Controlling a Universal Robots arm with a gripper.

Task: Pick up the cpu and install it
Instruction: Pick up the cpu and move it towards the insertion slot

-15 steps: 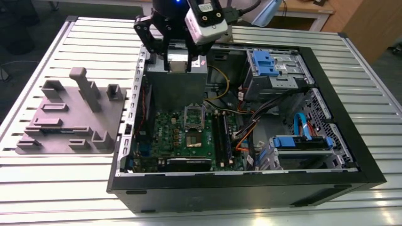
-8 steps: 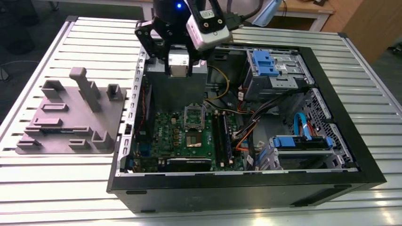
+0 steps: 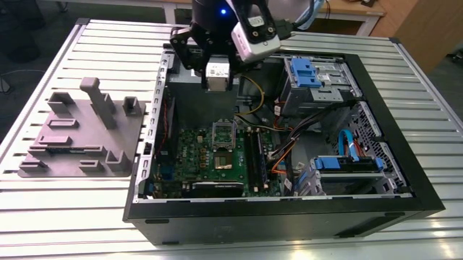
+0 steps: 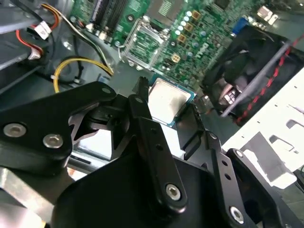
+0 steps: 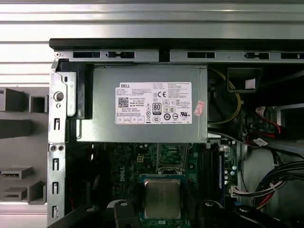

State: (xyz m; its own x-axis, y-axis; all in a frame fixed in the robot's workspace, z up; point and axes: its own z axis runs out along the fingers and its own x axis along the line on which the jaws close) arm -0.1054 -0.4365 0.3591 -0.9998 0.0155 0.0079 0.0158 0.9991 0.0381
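- My claw (image 4: 169, 100) was closed down to the chip's width, pinching the cpu (image 4: 166, 97) by two opposite edges, as both wrist views showed
- In the exterior view the claw hung over the power supply (image 3: 197, 103), at 12 o'clock from the open socket (image 3: 223, 131) on the motherboard (image 3: 194, 157), and the cpu was held clear of the board
- I judged the cpu light and stiff but fragile: the metal top looked slick and the underside should not be touched, so I trusted only the edges
- A level pinch seemed wise, since a tilted chip might slip
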